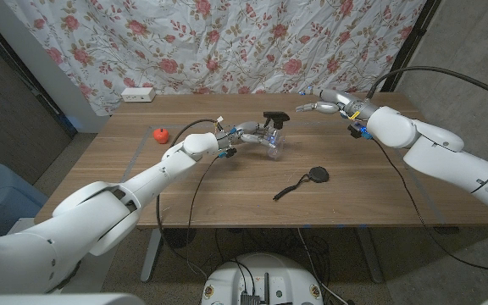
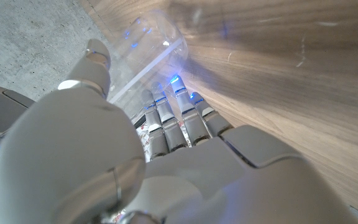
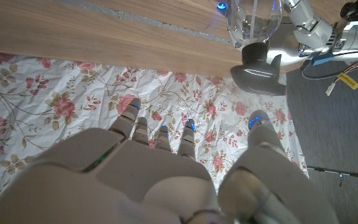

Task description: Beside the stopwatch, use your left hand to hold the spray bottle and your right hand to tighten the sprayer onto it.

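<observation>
Wooden table (image 1: 379, 191) w/ a floral curtain (image 1: 227, 42) hung right behind it, grey carpet on the floor, white power strip (image 1: 138, 95) at the far left edge of the tabletop. Small red-orange ball-ish thing (image 1: 160, 134) sits on the left part of the table, can't tell exactly what it is.

One clear spray bottle (image 1: 269, 140), roughly mid-table, upright, black sprayer (image 1: 275, 117) sitting on top of its neck. Left hand (image 1: 242, 133) is right up against the bottle from the left side, fingers wrapped on the clear body; the left wrist view shows the fingers (image 2: 179, 121) lying along the plastic w/ the thumb on the other side, so it's gripping it.

Right hand (image 1: 322, 106) is up off the table, a bit to the right of the sprayer and not touching it. Fingers spread, nothing in them; right wrist cam has the fingertips (image 3: 160, 134) apart w/ the curtain behind them.

One stopwatch (image 1: 317, 175), black, w/ its cord trailing toward the front, lies near the bottle on its front-right side, apart from it.

Count: 1 bottle, 1 sprayer, 1 stopwatch, 1 power strip, 1 red thing.
</observation>
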Available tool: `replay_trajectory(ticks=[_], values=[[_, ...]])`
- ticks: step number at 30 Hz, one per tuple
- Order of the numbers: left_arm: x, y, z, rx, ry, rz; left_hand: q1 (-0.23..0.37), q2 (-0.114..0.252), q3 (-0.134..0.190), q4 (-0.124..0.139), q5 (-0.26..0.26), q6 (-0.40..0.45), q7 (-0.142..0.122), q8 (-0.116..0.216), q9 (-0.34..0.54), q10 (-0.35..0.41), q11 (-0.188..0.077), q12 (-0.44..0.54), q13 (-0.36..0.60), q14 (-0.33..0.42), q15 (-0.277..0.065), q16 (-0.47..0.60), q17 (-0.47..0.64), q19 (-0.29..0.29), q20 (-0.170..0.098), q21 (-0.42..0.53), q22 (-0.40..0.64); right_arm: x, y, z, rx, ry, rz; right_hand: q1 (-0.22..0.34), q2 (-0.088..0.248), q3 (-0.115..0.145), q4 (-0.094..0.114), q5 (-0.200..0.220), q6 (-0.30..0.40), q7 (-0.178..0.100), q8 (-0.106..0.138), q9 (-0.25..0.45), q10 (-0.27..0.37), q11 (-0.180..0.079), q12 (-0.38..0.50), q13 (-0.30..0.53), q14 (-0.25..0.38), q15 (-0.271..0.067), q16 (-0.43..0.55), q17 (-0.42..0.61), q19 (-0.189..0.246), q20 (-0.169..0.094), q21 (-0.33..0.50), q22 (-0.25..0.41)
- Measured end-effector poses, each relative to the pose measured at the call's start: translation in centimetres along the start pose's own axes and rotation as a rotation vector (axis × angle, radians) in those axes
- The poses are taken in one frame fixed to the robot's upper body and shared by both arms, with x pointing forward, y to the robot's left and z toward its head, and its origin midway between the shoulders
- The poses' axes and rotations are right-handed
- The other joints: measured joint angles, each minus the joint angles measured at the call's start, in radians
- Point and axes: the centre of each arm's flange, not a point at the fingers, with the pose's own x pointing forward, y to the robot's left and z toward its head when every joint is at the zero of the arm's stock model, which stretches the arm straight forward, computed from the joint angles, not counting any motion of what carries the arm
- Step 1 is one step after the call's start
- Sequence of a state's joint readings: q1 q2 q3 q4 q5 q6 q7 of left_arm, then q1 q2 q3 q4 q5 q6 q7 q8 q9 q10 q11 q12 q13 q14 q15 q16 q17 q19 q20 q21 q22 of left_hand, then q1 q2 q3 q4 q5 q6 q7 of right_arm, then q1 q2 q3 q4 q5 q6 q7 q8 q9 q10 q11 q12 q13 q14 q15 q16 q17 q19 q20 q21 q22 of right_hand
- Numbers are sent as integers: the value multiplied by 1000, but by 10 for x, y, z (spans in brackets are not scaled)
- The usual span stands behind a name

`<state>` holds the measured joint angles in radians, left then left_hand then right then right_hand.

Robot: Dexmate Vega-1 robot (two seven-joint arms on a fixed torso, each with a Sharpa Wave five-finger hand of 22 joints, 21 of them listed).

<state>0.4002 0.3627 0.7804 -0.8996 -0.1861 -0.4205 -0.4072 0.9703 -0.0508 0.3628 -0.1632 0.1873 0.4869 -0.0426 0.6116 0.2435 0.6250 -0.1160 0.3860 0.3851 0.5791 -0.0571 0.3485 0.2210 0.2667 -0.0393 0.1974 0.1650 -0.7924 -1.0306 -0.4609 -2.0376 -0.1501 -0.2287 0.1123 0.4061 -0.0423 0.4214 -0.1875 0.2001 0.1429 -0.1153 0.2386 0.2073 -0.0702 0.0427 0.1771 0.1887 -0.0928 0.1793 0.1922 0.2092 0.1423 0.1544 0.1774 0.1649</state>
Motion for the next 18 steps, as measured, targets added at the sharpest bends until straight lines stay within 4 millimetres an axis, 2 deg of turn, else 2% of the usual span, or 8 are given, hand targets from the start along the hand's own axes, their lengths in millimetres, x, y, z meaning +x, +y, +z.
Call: replay_trajectory(ticks=[2,7,9,18], values=[[0,0,2,5,-3,0,0,0,0,0,0,0,0,0,0,0,0,0,0,0,0,0,0,0,0,0,0,0,0,2,-10,-2,11,6,-6,0,0,-2,11,3,5,4,0,0,0,0,5,13,4,0,2,12,0,0],[0,-1,3,9,-2,4,0,0,-3,-3,-2,0,0,1,0,0,0,-3,15,0,0,0,0,0,0,0,0,2,-1,10,-32,-13,26,22,-22,-4,4,-8,38,19,23,9,0,0,8,0,16,26,12,2,9,20,4,0],[0,-1,3,11,-3,5,0,0,-3,-3,-2,0,0,1,0,0,0,-3,16,0,0,0,0,0,0,0,0,3,-1,13,-43,-19,31,10,-34,-7,7,-8,52,19,28,14,0,0,8,0,20,30,12,3,13,23,5,0],[0,-2,4,18,-2,12,0,0,-11,-3,2,0,0,4,0,0,0,-4,21,0,0,0,0,0,0,0,0,9,1,24,-77,-35,47,10,-34,-6,11,-8,75,29,41,18,-1,9,8,0,22,32,12,3,18,39,8,0]])
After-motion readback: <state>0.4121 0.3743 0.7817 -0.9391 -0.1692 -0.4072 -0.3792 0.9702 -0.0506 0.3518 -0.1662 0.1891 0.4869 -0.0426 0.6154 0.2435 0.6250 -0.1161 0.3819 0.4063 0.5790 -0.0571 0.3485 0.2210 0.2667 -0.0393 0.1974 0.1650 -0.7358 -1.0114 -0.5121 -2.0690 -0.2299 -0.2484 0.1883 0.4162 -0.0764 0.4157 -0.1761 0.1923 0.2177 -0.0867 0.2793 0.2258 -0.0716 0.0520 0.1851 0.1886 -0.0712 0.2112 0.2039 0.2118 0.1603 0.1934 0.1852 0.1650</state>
